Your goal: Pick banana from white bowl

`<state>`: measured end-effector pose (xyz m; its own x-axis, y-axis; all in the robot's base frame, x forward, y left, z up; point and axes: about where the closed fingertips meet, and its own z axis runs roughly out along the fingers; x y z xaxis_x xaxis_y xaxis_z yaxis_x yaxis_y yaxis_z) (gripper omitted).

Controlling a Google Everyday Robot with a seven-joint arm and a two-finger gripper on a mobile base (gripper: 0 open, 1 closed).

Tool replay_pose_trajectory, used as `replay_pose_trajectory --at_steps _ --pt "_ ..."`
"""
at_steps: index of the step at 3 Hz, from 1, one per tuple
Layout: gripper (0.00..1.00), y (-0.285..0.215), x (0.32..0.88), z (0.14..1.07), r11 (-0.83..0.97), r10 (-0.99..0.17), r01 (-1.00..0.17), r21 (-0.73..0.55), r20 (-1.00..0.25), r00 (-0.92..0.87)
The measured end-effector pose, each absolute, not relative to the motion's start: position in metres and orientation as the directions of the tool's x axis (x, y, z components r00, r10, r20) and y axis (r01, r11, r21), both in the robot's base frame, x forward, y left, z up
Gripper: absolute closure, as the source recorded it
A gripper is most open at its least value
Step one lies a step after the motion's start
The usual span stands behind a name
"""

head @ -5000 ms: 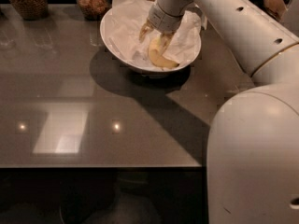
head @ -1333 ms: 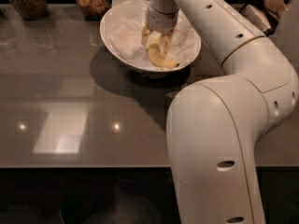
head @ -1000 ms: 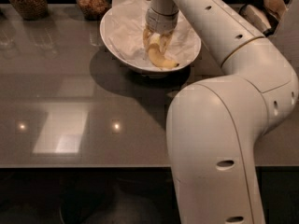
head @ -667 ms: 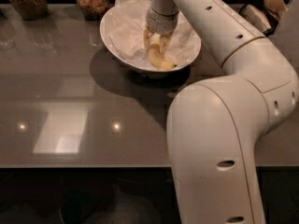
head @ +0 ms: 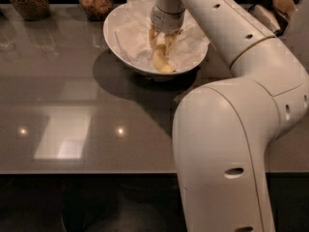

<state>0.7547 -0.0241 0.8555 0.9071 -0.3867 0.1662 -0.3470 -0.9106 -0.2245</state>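
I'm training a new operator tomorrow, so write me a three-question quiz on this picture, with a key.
1. True or false: the gripper is down inside the white bowl, right over the banana.
2. Where do the two glass jars stand?
A) at the far edge of the table, left of the bowl
B) inside the bowl
C) at the table's near edge
3. Fill in: the bowl is lined with crumpled white ____.
Key: 1 true; 2 A; 3 paper.
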Motion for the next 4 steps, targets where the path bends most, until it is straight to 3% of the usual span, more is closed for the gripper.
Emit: replay_pose_trajectory --at_steps 2,4 --pt "1.00 -0.028 0.751 0.893 -0.901 -0.399 -0.341 -0.266 0.205 0.894" --pt "1.00 -0.036 0.739 0.936 -0.847 -0.443 -0.355 -0.396 0.156 0.883"
